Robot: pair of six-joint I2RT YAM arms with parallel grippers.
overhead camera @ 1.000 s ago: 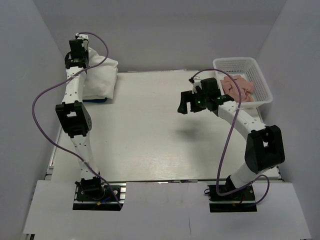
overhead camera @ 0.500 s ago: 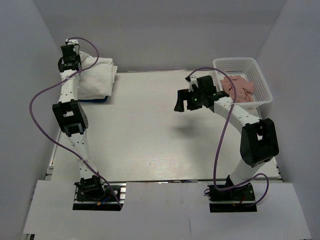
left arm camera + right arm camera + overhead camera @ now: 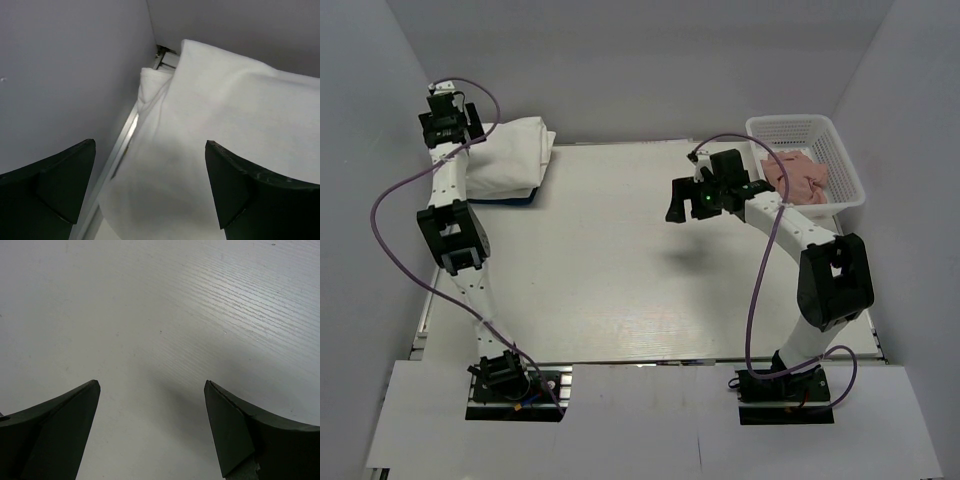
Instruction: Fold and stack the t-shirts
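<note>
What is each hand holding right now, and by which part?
Nothing. The left hand is open over the folded white t-shirts; the right hand is open over the table.

Layout: 2 far corners occupied.
1 stack of folded white cotton t-shirts [image 3: 515, 155] lay in the far left corner of the pale wood-grain table [image 3: 620, 290], beside the grey left wall [image 3: 60, 75], on a flat blue object [image 3: 510, 200]; a white plastic mesh basket [image 3: 807, 128] in the far right corner held crumpled pink cloth [image 3: 798, 175].
</note>
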